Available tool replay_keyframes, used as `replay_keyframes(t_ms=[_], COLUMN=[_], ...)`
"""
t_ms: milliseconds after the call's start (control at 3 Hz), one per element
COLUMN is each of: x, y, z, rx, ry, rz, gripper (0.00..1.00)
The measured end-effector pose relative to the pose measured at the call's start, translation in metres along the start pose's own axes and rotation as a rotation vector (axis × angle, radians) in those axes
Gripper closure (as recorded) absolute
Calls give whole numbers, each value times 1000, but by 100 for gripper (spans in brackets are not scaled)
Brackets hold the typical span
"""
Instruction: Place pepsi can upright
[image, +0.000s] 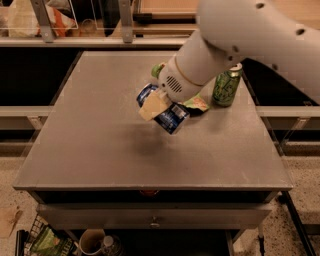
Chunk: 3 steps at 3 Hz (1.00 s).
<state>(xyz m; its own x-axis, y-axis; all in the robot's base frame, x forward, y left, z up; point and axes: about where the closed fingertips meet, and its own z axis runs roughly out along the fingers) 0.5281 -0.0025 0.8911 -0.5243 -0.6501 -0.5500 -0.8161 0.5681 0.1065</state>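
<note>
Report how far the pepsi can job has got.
Done: the hand is shut on the pepsi can and holds it clear of the table, with a shadow lying beneath. In hand: the can hangs tilted, not upright, near the standing green can. Left: turn it upright, set it down on the table and let go.
</note>
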Motion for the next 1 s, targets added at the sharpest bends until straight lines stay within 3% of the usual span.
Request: replay_keyframes(t_ms=[333,667,1000], x=[-19,-13,2], y=[2,8,7], z=[-10,-46,-85], rx=[-183,-358,-368], ry=[-223,-423,-540], rz=[-20,-57,-84], gripper=[100,100,100])
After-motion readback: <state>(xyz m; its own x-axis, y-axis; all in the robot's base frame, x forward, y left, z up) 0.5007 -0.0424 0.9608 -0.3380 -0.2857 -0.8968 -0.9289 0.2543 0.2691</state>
